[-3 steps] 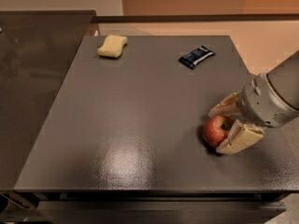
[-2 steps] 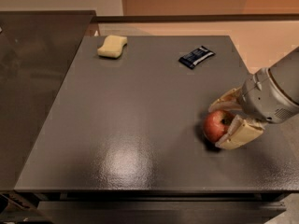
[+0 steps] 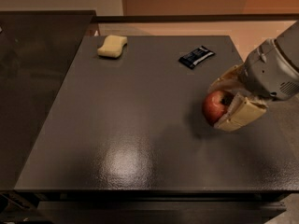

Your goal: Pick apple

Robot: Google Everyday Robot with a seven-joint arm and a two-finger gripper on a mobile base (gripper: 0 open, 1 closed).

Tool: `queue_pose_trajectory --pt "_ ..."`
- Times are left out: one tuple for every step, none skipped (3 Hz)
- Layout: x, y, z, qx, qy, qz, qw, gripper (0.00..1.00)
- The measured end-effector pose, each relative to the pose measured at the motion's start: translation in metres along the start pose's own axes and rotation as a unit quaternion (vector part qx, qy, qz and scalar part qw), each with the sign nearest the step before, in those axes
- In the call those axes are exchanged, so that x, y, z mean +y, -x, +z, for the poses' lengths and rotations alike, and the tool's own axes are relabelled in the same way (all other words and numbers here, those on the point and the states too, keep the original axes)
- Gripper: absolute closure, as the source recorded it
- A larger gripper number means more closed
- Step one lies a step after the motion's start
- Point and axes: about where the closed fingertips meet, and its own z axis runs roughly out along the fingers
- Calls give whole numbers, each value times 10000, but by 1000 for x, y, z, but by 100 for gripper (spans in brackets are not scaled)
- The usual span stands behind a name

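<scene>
Two beige fingers (image 3: 240, 115) of the gripper (image 3: 223, 105) clamp the apple (image 3: 213, 107) from either side, one on its far side and one on its near side, so the gripper is closed on the fruit. The apple is held by the desk's (image 3: 140, 125) right edge, about halfway between the desk's far and near edges, with its red skin turned toward the desk's middle. A soft shadow lies on the desk just below and to the left of it; the apple is held clear of the desk. The grey arm (image 3: 273, 71) reaches in from beyond the desk's right edge. A pale yellow sponge (image 3: 112, 46) lies near the desk's far left corner. A dark packet (image 3: 196, 56) lies toward the desk's far right corner, well apart from the sponge.
</scene>
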Motion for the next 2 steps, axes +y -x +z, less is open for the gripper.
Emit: queue_pose_trajectory --pt "-25 22 -33 -37 -177 -36 9998 100" --pt "-25 23 -33 -37 -177 -37 9998 100"
